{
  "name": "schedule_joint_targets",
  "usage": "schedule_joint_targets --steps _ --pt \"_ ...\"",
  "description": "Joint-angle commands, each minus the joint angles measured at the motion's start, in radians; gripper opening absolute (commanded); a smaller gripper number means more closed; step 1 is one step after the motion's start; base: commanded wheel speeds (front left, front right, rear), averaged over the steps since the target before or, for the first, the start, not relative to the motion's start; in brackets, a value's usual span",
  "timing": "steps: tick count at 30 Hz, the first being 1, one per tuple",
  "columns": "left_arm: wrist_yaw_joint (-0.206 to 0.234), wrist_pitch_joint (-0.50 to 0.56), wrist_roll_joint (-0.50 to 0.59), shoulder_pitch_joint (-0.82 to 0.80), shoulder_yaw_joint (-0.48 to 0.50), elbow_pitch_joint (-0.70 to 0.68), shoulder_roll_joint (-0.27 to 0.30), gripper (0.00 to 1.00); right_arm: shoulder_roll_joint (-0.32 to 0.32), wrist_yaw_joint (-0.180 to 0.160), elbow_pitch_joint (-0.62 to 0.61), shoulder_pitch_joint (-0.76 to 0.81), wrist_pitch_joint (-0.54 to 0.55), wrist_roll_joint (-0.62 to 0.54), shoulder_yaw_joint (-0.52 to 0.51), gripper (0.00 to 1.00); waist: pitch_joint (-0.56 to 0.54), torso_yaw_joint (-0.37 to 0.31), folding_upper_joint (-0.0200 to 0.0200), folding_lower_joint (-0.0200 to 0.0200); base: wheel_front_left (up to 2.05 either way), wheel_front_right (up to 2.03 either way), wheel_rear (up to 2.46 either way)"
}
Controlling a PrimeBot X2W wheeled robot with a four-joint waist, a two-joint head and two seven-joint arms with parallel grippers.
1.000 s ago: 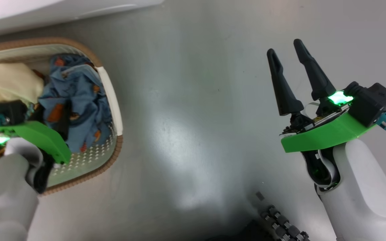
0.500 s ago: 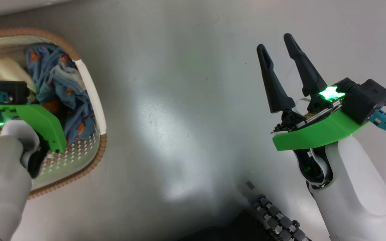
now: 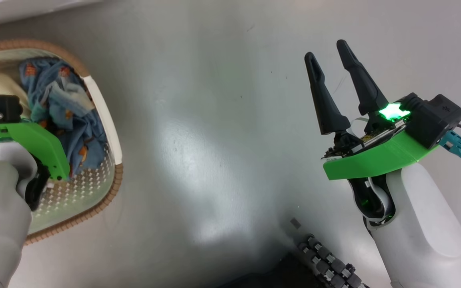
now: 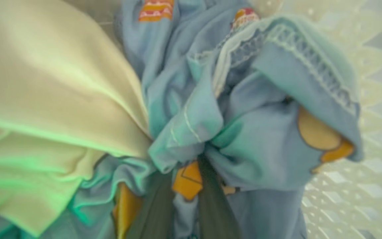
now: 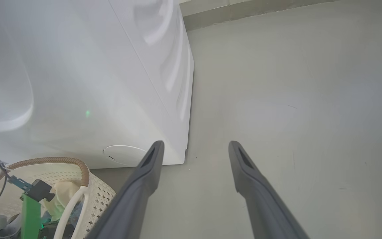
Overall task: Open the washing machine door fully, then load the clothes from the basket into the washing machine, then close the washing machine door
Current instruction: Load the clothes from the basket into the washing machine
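We note the left gripper [image 4: 186, 172] pinched onto the blue clothes [image 4: 260, 139] inside the basket [image 3: 108, 124], beside the cream cloth [image 4: 45, 83]. The basket stands on the floor [image 3: 214, 140] near the washing machine [image 5: 95, 83]. The right gripper [image 3: 326, 50] hangs spread wide above the floor, holding nothing.

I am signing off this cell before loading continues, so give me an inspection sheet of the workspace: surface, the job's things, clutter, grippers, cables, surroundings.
Surface: grey glossy floor with a bright patch of glare.
Job's things: basket stands on the floor close to the lower front of the washing machine. Blue printed clothes and a cream cloth lie in it.
Clutter: one small dark bit on the floor.
Grippers: left gripper is down in the basket, shut on the clothes. Right gripper is open and empty over bare floor.
Cables: teal connector with a dark lead at the right wrist.
Surroundings: skirting strip beyond the machine.
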Motion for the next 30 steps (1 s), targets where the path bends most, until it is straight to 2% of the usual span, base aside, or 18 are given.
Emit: schedule_joint_targets --steps 1,14,22,30 --pt "-0.003 -0.031 -0.008 0.021 0.012 -0.001 0.023 0.0 0.004 0.002 -0.017 0.037 -0.005 0.0 0.01 1.0 -0.017 0.008 0.0 0.0 0.0 0.0 0.0" --pt "-0.003 -0.211 -0.096 0.133 -0.003 -0.074 0.012 0.0 -0.013 0.002 -0.002 0.064 -0.005 0.005 -0.008 1.0 -0.164 0.069 0.0 0.0 0.0 0.0 0.0" --pt "-0.003 -0.247 -0.116 0.189 0.001 -0.144 0.02 0.0 -0.035 0.002 0.014 0.086 -0.005 0.007 -0.012 1.0 -0.256 0.121 0.0 0.0 0.0 0.0 0.0" --pt "-0.003 -0.25 -0.048 0.284 0.128 -0.266 0.036 0.0 -0.07 0.002 0.033 0.114 -0.005 0.01 -0.013 1.0 -0.379 0.18 0.0 0.0 0.0 0.0 0.0"
